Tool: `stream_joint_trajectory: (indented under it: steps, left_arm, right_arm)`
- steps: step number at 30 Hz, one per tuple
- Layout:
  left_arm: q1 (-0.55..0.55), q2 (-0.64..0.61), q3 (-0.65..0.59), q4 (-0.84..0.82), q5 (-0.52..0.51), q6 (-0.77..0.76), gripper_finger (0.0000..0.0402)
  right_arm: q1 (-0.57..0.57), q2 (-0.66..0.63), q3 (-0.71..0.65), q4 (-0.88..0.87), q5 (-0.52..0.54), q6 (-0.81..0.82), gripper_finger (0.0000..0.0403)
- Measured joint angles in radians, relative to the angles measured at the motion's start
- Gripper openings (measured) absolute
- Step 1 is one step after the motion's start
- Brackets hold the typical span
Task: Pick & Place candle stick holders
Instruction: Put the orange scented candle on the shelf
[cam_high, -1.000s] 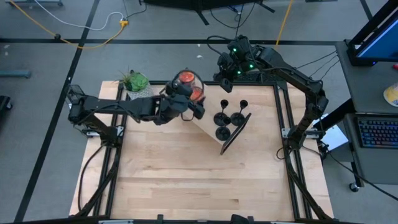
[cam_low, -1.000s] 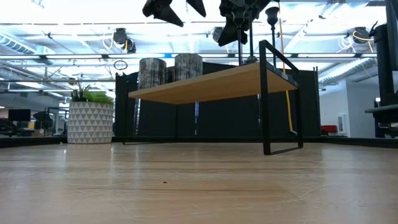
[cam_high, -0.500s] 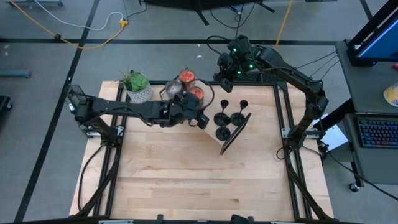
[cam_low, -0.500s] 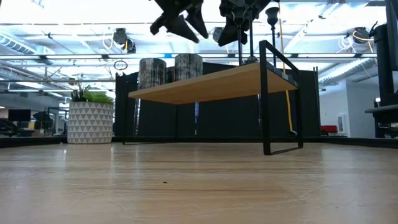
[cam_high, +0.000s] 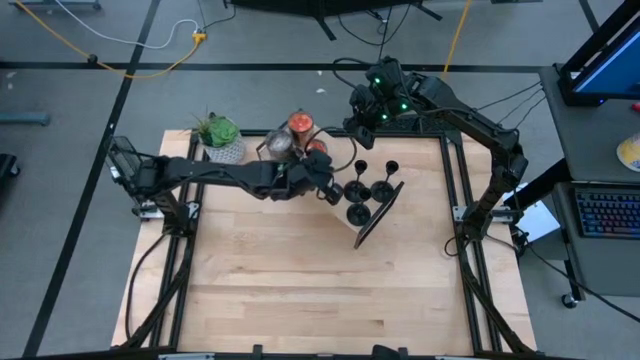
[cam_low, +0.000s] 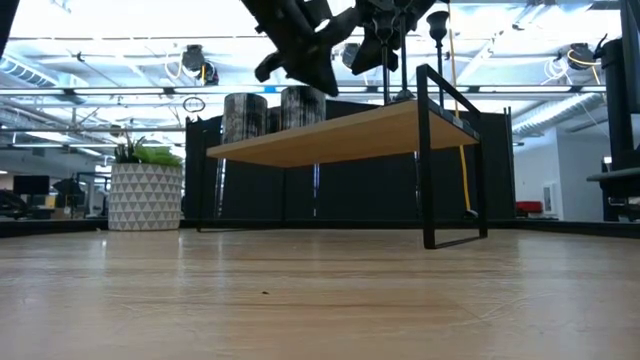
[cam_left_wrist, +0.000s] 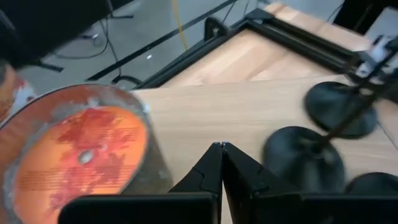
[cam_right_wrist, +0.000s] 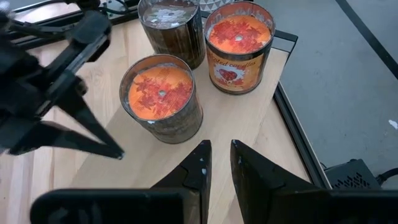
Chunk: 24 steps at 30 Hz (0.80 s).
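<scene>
Three black candle stick holders (cam_high: 358, 190) (cam_left_wrist: 305, 160) stand on their round bases on a small raised wooden shelf (cam_high: 335, 210) (cam_low: 340, 128). My left gripper (cam_high: 327, 187) (cam_left_wrist: 221, 149) is shut with nothing in it. It hovers just above the shelf top, between an orange candle jar (cam_left_wrist: 81, 155) and the nearest holder base. My right gripper (cam_high: 358, 128) (cam_right_wrist: 221, 155) hangs over the shelf's far edge, its fingers a little apart and empty. In the low view, one holder's cup (cam_low: 437, 22) shows above the shelf frame.
Three candle jars (cam_right_wrist: 163, 93) (cam_right_wrist: 239, 37) (cam_right_wrist: 171, 22) stand on the shelf's far left part, close to my left gripper. A potted plant (cam_high: 218, 135) sits at the table's far left. The shelf's black frame (cam_high: 378, 215) edges its near right side. Bare wood (cam_high: 320, 290) lies toward the near edge.
My left gripper has moved toward the table's right, past the jars toward the candle stick holders, and has come down closer to the shelf top. Its fingers have shut from wide open, closing on nothing. The holders and jars have not moved.
</scene>
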<state>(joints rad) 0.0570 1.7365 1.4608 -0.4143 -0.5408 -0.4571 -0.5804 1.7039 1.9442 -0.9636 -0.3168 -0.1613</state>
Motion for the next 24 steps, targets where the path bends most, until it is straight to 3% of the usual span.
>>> stream_joint_trajectory:
  steps: [24]
  left_arm:
    - [0.044,0.004,-0.001,-0.066,-0.088,-0.083,0.0010]
  right_arm:
    - [0.000,0.000,0.000,0.001,0.001,-0.008,0.0054]
